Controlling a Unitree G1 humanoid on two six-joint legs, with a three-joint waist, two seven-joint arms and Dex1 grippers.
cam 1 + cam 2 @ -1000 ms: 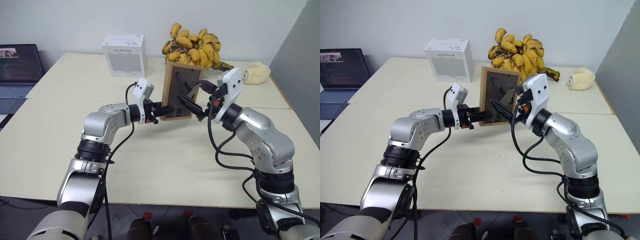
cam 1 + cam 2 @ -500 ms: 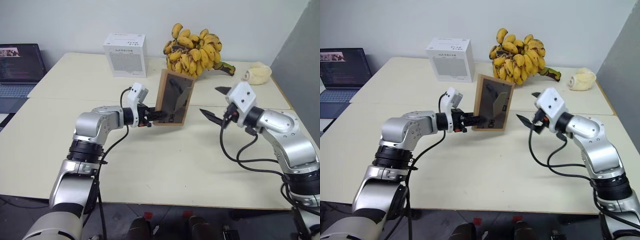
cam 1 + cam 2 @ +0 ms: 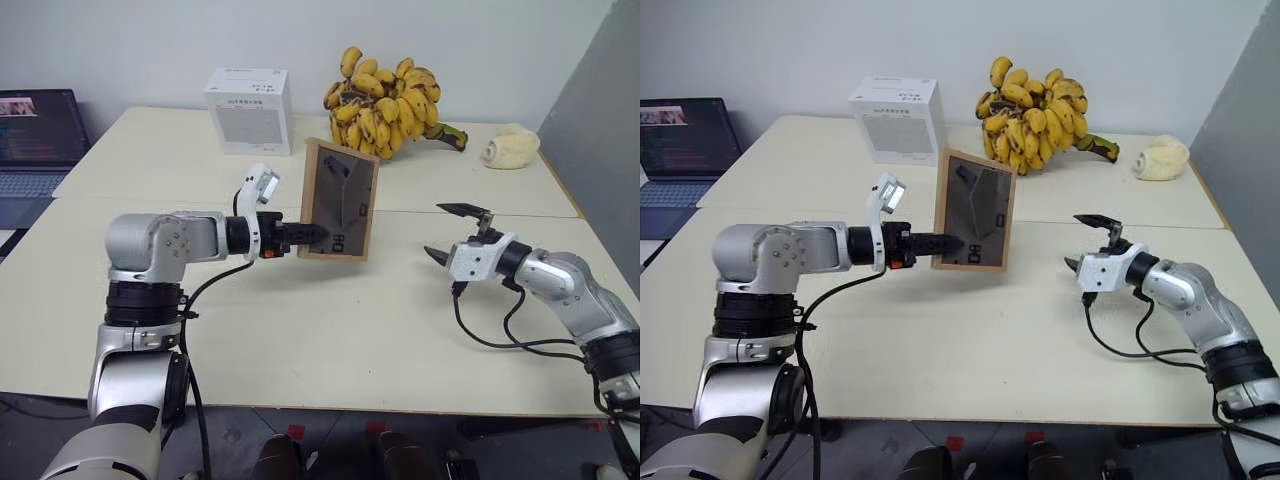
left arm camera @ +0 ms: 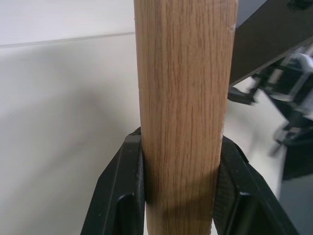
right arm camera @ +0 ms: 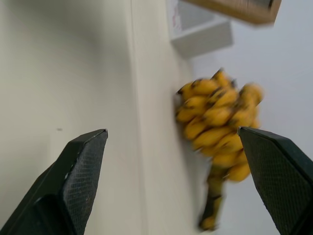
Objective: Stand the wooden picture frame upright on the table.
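Observation:
The wooden picture frame [image 3: 340, 200] is held nearly upright over the middle of the table [image 3: 300, 330], leaning a little. Its dark grey back faces me with the stand folded out. My left gripper [image 3: 305, 233] is shut on the frame's left wooden edge [image 4: 183, 98], with one black finger [image 4: 122, 191] on each side. The frame's bottom edge is clear of the tabletop. My right gripper [image 3: 447, 232] hangs open to the right of the frame, well apart from it, with nothing between its fingers [image 5: 73, 181].
A white printed box [image 3: 248, 110] and a big bunch of bananas [image 3: 390, 100] stand behind the frame. A cream lumpy object [image 3: 510, 147] lies at the back right. An open laptop [image 3: 35, 140] sits at the far left. A seam crosses the table.
My right gripper has left the back of the frame, moving right and down while rolling over. The left gripper has drawn the frame towards me and to the left, turning it.

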